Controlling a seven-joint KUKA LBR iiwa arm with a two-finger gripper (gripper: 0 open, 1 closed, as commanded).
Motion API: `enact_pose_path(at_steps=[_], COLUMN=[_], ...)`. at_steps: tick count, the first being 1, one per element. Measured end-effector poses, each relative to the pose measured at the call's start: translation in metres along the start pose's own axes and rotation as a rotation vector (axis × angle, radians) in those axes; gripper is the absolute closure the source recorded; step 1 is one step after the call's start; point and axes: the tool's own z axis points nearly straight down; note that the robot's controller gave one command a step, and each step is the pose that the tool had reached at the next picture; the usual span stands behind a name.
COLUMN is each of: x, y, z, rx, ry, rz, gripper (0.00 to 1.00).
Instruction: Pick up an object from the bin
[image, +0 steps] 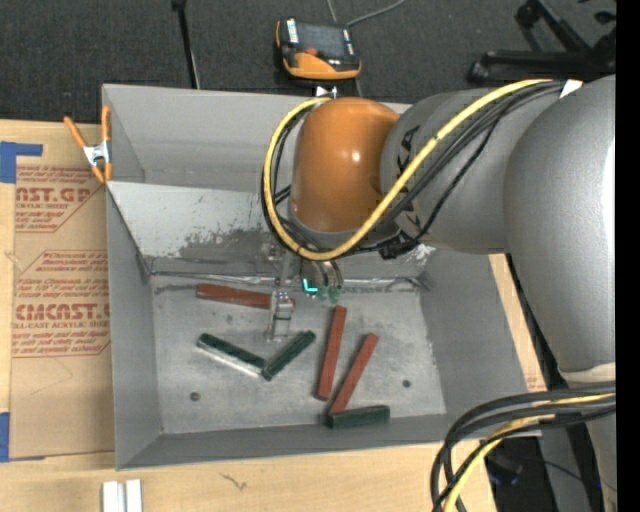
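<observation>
My pincer (283, 322) low in the grey bin (135, 330), wide or narrow I cannot tell, dark green stick (290, 354) just beyond its tip, red-brown stick (232, 294) to its left

Just by my claw (283, 318) a dark green stick (291, 353) lies flat on the bin (180, 395) floor, slanting near-left to far-right. Its near end meets a second green stick (226, 351) in a V. A red-brown stick (234, 294) lies level at far left. To the right lie two long red-brown sticks (331, 352), side by side, with a short green stick (357, 417) nearest.
</observation>
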Motion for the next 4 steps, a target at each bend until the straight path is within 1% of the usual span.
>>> enact_pose_path(at_steps=[1,2,3,4], x=[-0.002,0.025,0.039,0.058], y=[-0.001,0.026,0.038,0.054], z=[-0.004,0.044,0.058,0.043], rx=[-0.001,-0.002,0.002,-0.001], ry=[-0.007,-0.014,-0.001,-0.005], rz=[0.001,0.169,0.163,0.153], gripper=[0.00,0.00,0.00,0.00])
